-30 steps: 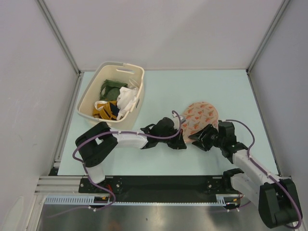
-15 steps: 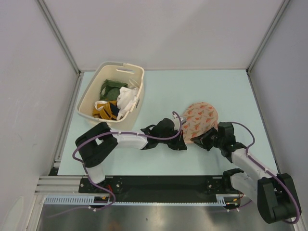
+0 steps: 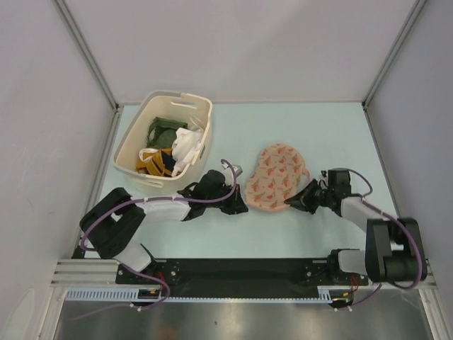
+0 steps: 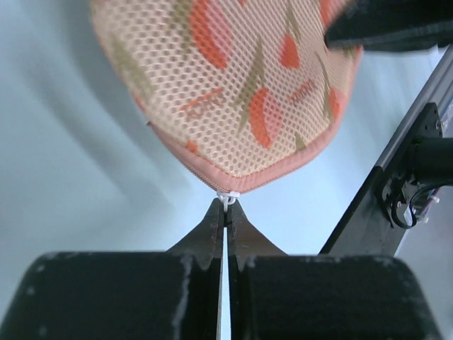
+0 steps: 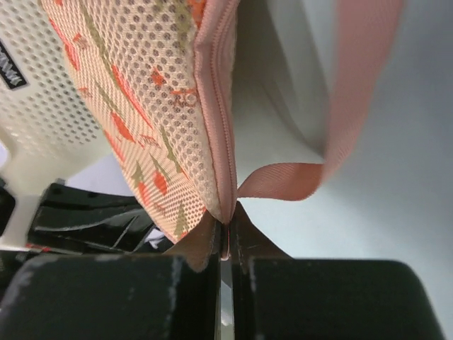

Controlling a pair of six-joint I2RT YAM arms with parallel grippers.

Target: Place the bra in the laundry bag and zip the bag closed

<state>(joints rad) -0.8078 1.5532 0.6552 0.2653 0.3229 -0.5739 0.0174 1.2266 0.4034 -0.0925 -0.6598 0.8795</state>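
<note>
The laundry bag (image 3: 276,178), pale pink mesh with orange leaf print, lies flat on the table between the two grippers. My left gripper (image 3: 242,204) is shut on the small white zip pull (image 4: 226,199) at the bag's (image 4: 241,92) pink edge. At the opposite end, my right gripper (image 3: 289,205) is shut on the bag's (image 5: 141,106) zip edging, right where the pink loop (image 5: 340,127) starts. Along that edge the zip teeth look closed. The bra does not show in any view.
A cream plastic basket (image 3: 131,145) with green, yellow and white clothes stands at the back left, also behind the bag in the right wrist view (image 5: 35,120). The black rail (image 4: 396,191) runs along the table's near edge.
The right gripper has closed on the bag's edge by the loop. The left gripper has moved left with the zip pull, and the bag has shifted left and stretched between them.
</note>
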